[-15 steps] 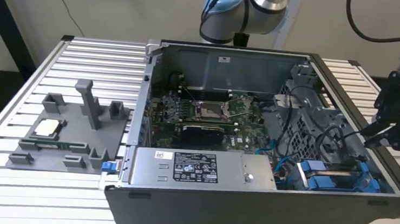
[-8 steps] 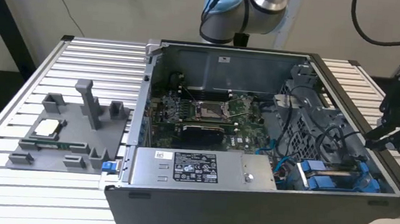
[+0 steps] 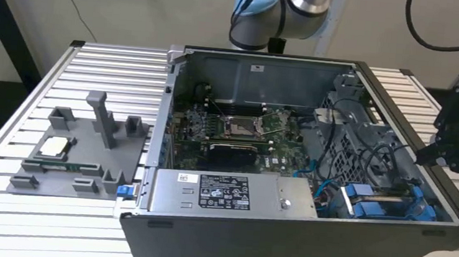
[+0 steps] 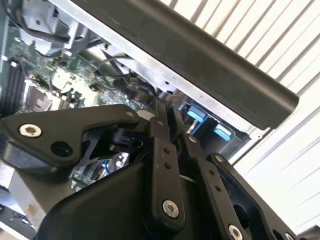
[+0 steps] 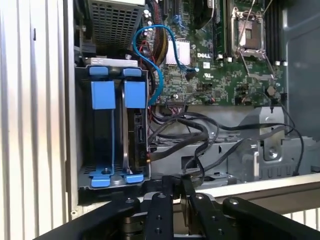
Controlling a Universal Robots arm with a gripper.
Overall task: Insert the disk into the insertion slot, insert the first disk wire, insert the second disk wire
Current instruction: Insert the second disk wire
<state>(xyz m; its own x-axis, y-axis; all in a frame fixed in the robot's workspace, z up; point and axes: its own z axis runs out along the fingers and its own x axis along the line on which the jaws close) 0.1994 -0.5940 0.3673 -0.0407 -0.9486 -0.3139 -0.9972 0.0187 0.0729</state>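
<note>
A slatted metal table (image 3: 94, 60) lies beneath the gripper (image 3: 438, 160) and spreads far across from it; a plain beige wall (image 3: 157, 4) rises behind.

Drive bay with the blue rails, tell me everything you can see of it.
The drive bay is a dark grey metal cage in a corner of the computer case, next to the power supply. Two side-by-side slots carry bright blue plastic tabs at both ends. Black cables run up to its side.
</note>
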